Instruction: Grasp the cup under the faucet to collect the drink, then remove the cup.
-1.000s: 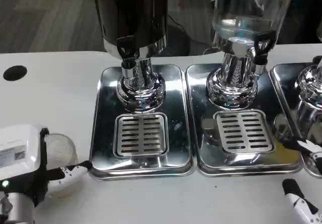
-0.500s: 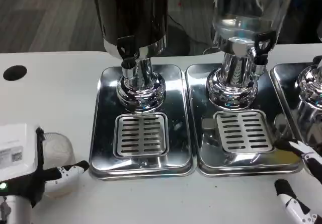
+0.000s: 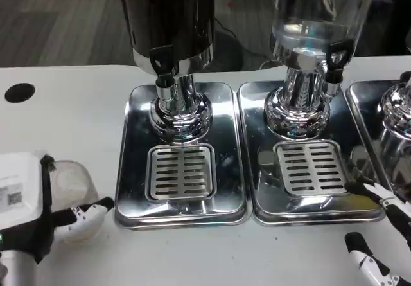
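Beside left tray [image 3: 131,202], clear plastic cup [image 3: 69,189], left hand [image 3: 29,212] gripping.

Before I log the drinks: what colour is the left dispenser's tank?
Dark, near black, tank, seen in the head view.

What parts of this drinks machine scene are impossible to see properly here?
- Clear plastic cup: its left side is hidden behind the left hand; contents cannot be told.
- Dark drink dispenser and clear glass dispenser: tops cut off by the upper edge.
- Third chrome dispenser: mostly cut off at the right edge.
- Right hand: partly cut off at the corner.
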You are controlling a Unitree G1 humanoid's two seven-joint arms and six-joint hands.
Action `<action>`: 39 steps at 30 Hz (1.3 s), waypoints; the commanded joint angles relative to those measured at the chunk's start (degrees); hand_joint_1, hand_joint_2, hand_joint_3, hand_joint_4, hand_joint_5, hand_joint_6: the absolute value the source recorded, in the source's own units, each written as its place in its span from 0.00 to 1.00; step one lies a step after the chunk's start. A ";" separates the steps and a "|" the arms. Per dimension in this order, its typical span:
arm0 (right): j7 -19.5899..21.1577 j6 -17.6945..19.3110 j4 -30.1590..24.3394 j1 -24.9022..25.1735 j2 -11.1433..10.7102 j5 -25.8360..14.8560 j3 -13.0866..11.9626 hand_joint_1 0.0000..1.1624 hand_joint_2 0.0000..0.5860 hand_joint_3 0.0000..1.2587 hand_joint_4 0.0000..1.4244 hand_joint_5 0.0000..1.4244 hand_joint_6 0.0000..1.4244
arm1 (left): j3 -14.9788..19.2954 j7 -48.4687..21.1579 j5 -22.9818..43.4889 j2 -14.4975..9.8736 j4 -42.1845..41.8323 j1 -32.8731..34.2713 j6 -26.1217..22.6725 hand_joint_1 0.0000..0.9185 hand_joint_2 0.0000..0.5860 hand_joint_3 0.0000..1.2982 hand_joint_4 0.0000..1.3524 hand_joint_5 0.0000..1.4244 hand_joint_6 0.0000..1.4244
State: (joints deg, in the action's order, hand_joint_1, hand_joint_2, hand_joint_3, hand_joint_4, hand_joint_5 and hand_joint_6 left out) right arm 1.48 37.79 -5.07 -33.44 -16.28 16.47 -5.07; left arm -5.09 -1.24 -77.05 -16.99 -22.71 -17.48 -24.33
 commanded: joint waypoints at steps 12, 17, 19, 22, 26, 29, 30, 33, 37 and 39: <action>-0.53 2.43 0.89 -0.62 -0.62 -1.53 -0.02 0.47 0.64 0.19 0.09 0.07 0.00 | -1.17 -4.66 -0.57 0.97 -2.55 8.99 0.38 0.47 0.12 0.52 0.53 0.71 0.92; -0.70 3.57 1.34 -1.39 -0.82 -2.22 -0.44 0.47 0.64 0.19 0.09 0.07 0.00 | -4.11 -5.04 -1.92 2.72 0.22 12.51 0.01 0.47 0.11 0.52 0.53 0.71 0.92; -0.87 4.07 1.71 -1.65 -0.99 -2.70 -0.80 0.47 0.63 0.19 0.09 0.07 0.00 | -6.33 -5.06 -2.97 4.06 1.97 14.35 -0.32 0.47 0.11 0.52 0.53 0.71 0.91; -1.14 4.73 2.14 -2.06 -1.22 -3.50 -1.33 0.48 0.63 0.19 0.10 0.07 0.00 | -8.25 -4.99 -3.94 5.46 4.05 16.06 -0.75 0.47 0.11 0.52 0.53 0.71 0.91; -1.60 5.58 2.69 -2.44 -1.40 -4.19 -1.75 0.48 0.63 0.19 0.10 0.07 0.00 | -10.15 -4.62 -4.34 6.44 6.33 17.73 -1.52 0.47 0.11 0.52 0.53 0.71 0.91; -1.93 6.20 3.28 -2.70 -1.59 -4.79 -2.05 0.48 0.63 0.19 0.10 0.07 0.00 | -11.25 -4.22 -4.32 6.84 7.99 18.83 -1.95 0.46 0.11 0.51 0.53 0.71 0.91; -2.05 6.40 3.43 -2.76 -1.69 -5.00 -2.18 0.48 0.63 0.19 0.10 0.07 0.00 | -11.63 -4.12 -4.34 6.99 8.63 19.28 -2.19 0.46 0.11 0.51 0.53 0.71 0.91; -2.43 6.73 3.74 -2.76 -2.10 -5.80 -2.59 0.49 0.63 0.19 0.10 0.07 0.00 | -12.66 -3.98 -4.54 7.51 9.98 20.41 -3.00 0.46 0.11 0.51 0.53 0.71 0.91; -3.17 7.19 4.35 -2.58 -2.45 -6.77 -3.04 0.49 0.63 0.19 0.10 0.07 0.00 | -13.49 -3.82 -4.60 7.90 11.33 21.48 -4.00 0.46 0.11 0.51 0.53 0.71 0.90; -3.55 7.51 4.82 -2.47 -2.58 -7.08 -3.13 0.49 0.63 0.19 0.10 0.07 0.00 | -13.91 -3.26 -4.51 8.33 12.84 22.20 -4.46 0.46 0.11 0.51 0.53 0.70 0.90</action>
State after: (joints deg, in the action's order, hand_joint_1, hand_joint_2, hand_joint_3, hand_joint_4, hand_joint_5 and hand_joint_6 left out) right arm -1.29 43.80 -1.00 -35.95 -18.43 10.60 -7.82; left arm -18.42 -6.43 -80.77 -9.17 -11.46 2.67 -28.06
